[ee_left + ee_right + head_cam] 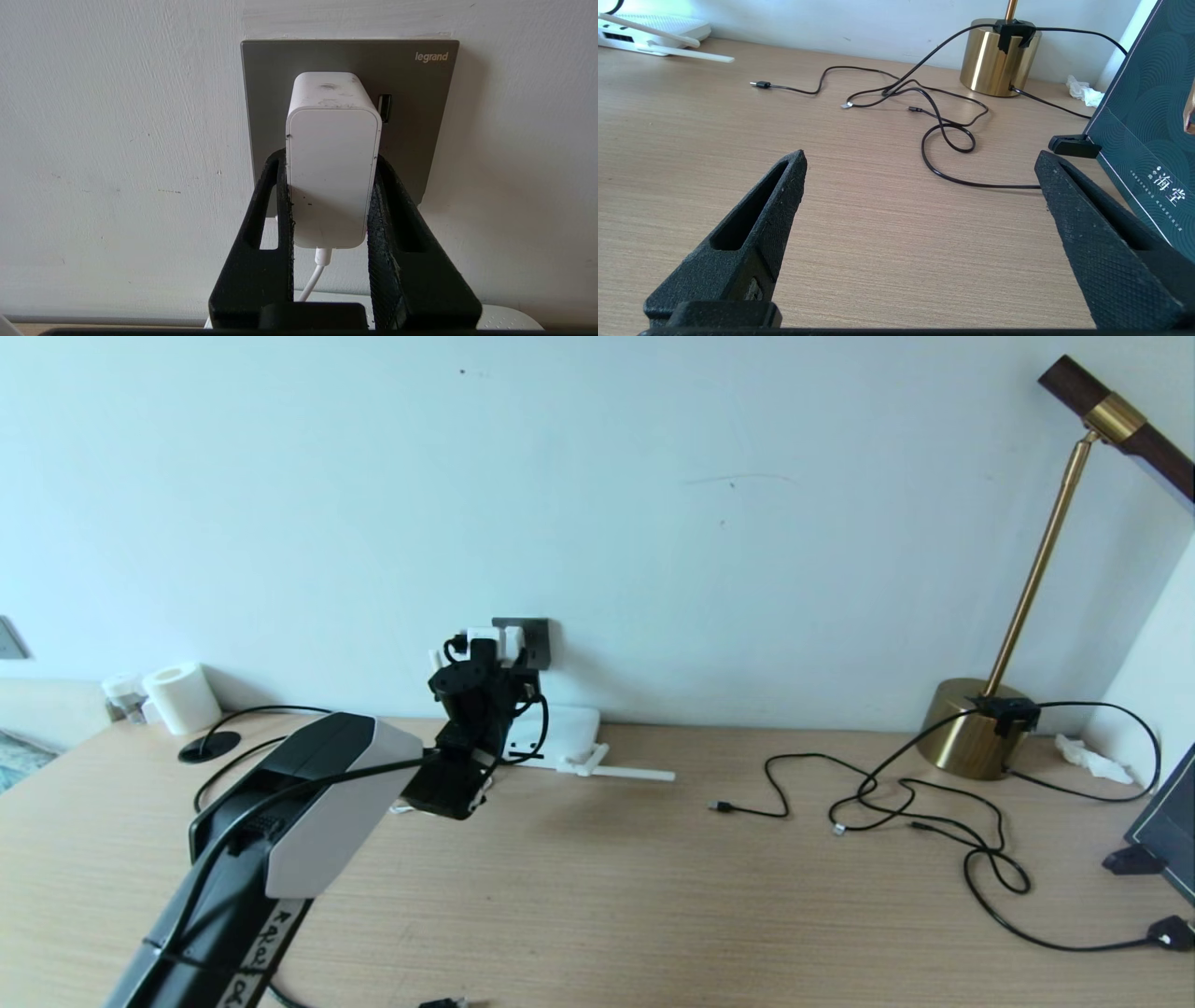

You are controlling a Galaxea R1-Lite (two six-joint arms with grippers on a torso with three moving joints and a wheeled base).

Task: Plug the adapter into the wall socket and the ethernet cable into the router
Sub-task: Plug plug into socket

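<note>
Adapter [332, 158] in left hand [331, 163], against wall socket [411, 79].

We saw our left arm [308, 803] cased in white and black shells, a black cable running along it, handwritten marks on a white label near its base. Both grippers bore matte black, wedge-shaped fingers [756, 233] with slotted sides and textured faces.

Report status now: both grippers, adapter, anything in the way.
Left gripper shut on adapter, pressed against wall socket. Right gripper open, low over desk. Nothing blocking the socket.
</note>
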